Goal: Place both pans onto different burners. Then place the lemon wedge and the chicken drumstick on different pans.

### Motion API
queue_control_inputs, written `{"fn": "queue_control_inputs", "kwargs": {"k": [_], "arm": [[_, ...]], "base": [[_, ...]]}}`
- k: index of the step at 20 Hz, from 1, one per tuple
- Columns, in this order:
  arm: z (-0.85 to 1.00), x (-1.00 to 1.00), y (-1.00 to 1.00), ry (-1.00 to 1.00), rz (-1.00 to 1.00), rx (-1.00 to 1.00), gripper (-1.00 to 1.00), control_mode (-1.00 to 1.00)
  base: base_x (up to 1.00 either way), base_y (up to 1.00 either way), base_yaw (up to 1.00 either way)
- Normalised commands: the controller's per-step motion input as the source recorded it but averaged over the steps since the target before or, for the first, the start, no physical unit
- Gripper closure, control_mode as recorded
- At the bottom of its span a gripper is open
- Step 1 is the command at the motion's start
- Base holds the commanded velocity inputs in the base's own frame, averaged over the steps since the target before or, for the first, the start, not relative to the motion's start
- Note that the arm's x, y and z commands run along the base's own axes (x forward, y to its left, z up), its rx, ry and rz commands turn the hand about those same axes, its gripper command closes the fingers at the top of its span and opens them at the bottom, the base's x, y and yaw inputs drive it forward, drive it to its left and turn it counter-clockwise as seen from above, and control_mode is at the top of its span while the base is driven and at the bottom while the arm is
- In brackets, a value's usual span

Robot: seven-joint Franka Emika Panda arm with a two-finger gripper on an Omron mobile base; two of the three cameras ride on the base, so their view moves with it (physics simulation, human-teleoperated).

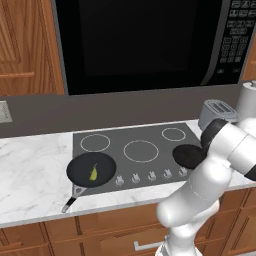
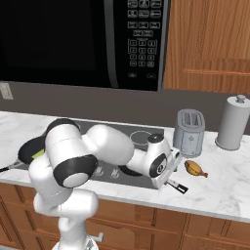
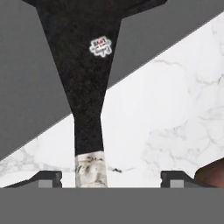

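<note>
One black pan (image 1: pixel 91 168) sits on the front-left burner with the yellow-green lemon wedge (image 1: pixel 93 172) inside it. The second pan (image 1: pixel 189 156) rests on the front-right burner, partly behind my arm. Its handle (image 3: pixel 89 87) runs out over the cooktop edge onto the marble, ending in a silver section (image 3: pixel 90 168). My gripper (image 3: pixel 107 180) is open, the fingertips (image 3: pixel 43 179) standing wide on either side of that handle without touching it. The gripper (image 2: pixel 171 179) hovers low at the counter front. The golden-brown chicken drumstick (image 2: pixel 195 169) lies on the counter just right of it, and its edge (image 3: pixel 212 173) shows by the right fingertip.
Bare burner rings (image 1: pixel 141 151) (image 1: pixel 95 142) (image 1: pixel 173 134) mark the grey cooktop (image 1: pixel 150 162). A silver toaster (image 2: pixel 189 132) and a paper towel roll (image 2: pixel 233 122) stand at the back right. A microwave (image 2: pixel 73 39) hangs above. Knobs (image 1: pixel 150 176) line the cooktop front.
</note>
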Motion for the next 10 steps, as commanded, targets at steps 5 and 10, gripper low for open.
{"fn": "queue_control_inputs", "kwargs": {"k": [5, 10], "arm": [[0.12, 0.00, 0.00, -0.06, 0.00, 0.00, -1.00, -1.00], [0.34, -0.04, 0.00, -0.09, 0.00, 0.04, -1.00, -1.00]], "base": [[0.00, 0.00, 0.00], [0.00, 0.00, 0.00]]}}
